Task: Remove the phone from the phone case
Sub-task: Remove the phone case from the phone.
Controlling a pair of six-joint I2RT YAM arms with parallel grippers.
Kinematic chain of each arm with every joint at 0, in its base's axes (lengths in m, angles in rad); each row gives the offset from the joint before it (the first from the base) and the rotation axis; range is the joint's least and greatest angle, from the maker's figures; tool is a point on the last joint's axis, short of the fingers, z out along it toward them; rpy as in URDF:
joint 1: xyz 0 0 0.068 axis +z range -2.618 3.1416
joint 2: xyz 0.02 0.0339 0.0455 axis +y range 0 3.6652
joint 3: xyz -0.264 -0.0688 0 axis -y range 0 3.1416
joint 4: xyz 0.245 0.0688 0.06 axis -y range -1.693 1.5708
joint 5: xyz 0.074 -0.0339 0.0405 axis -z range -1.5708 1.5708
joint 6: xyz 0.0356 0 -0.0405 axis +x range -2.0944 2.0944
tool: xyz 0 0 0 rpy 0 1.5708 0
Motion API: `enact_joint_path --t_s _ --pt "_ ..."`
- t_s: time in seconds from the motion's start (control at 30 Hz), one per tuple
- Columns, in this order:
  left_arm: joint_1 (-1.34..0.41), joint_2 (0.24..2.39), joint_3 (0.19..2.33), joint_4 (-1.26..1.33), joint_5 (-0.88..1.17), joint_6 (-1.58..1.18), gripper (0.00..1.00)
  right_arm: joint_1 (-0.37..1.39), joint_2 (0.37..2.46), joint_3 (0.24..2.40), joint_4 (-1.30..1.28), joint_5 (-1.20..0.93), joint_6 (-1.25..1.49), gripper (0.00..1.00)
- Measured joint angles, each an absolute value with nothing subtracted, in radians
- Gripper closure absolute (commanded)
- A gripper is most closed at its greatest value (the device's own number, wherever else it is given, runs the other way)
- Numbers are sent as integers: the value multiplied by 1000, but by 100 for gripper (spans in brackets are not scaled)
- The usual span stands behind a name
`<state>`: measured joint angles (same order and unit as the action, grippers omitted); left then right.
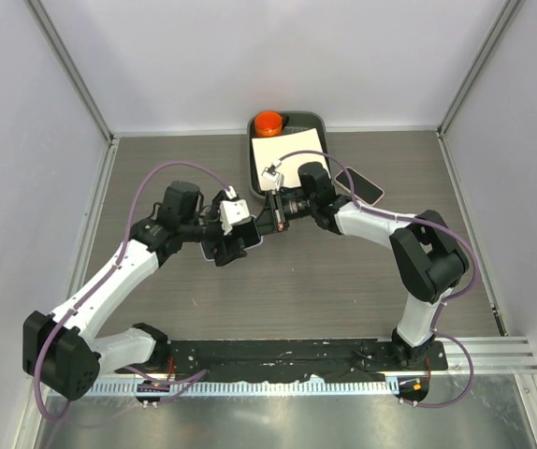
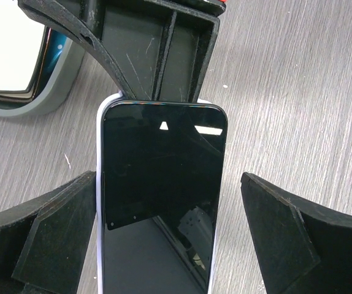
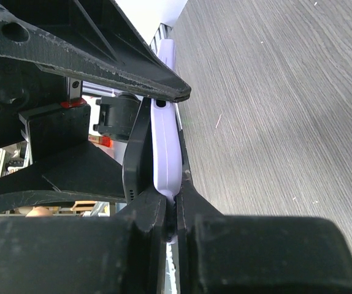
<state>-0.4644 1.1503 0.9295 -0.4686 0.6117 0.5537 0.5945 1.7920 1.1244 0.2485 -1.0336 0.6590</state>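
Note:
The phone (image 2: 164, 159), its black screen up, sits in a pale lilac phone case (image 2: 100, 245) held low over the table. My right gripper (image 3: 175, 202) is shut on the end lip of the case (image 3: 165, 153). At that end the phone's dark edge (image 3: 136, 153) stands away from the case. My left gripper (image 2: 168, 184) is open, its fingers on either side of the phone; the left finger (image 2: 59, 233) lies close against the case's edge and the right one stands apart. From above, the left gripper (image 1: 240, 229) and right gripper (image 1: 270, 217) meet at mid-table.
A grey tray (image 1: 320, 120) at the back holds a white sheet and an orange object (image 1: 268, 123). The tray's rim (image 2: 47, 98) is just beyond the phone. A second phone (image 1: 359, 185) lies flat to the right of the tray. Walls enclose the table.

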Motion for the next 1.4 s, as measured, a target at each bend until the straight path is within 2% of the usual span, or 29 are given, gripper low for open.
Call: enact_joint_path --t_s 0.17,0.27,0.4,0.47,0.57,0.63,0.7,0.77,0.83,1.17,1.4 --pt "-467 1153 919 -460 607 555 0 595 1798 1124 245 -1034 660 99" --pt "-469 1157 915 -457 601 556 6 595 1801 1125 245 -1034 661 99" --pt "-472 1163 913 -445 589 554 24 595 1802 1126 244 -1036 664 99" --pt "-472 1164 912 -437 579 555 29 595 1802 1126 244 -1037 667 99" --pt "-474 1165 912 -434 575 554 44 595 1802 1126 245 -1038 670 99" --pt "-475 1165 912 -431 575 554 59 595 1802 1126 245 -1038 672 99" --pt "-476 1166 912 -429 574 554 68 595 1802 1126 245 -1039 673 99" --pt "-476 1166 912 -429 576 554 70 595 1802 1126 245 -1039 675 99" --pt "-476 1166 912 -429 580 553 79 593 1803 1126 245 -1040 675 99" --pt "-446 1165 912 -400 662 448 98 570 1808 1127 237 -1068 676 99" --pt "-408 1165 912 -332 732 288 100 556 1808 1140 238 -1093 674 99"
